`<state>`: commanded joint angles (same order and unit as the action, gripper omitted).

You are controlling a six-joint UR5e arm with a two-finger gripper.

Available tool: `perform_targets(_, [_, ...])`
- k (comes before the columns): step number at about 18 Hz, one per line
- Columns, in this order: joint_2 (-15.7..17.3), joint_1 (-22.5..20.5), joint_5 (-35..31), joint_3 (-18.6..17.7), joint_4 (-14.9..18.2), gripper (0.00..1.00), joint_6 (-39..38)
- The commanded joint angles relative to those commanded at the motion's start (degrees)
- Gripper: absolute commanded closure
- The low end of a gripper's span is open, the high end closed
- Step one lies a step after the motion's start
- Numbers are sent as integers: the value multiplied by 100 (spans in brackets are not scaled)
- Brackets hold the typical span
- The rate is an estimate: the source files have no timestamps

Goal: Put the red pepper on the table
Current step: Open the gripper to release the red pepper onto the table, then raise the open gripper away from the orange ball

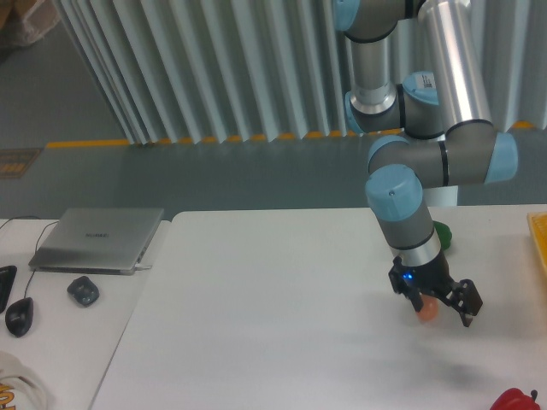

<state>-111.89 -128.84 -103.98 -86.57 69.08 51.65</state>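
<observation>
The red pepper (513, 400) lies on the white table (256, 325) at the bottom right corner of the view, partly cut off by the frame edge, with its dark stem pointing right. My gripper (436, 305) hangs open up and to the left of it, well apart, holding nothing. A small orange-pink egg-shaped object (427, 311) shows between the spread fingers, on the table behind them.
A green pepper (442, 235) sits behind the arm's wrist. A yellow item (540, 239) pokes in at the right edge. On the narrower desk to the left are a closed laptop (98, 239) and two dark mice (83, 291) (19, 316).
</observation>
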Motion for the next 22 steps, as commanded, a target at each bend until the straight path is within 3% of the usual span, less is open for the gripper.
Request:
perform_targets(2, [88,-70,18,9,0,0,563])
perform_targets(12, [431,-326,378,17,580,0,1444])
perform_targets(22, [695,-27,1721,-26,818,0,1558])
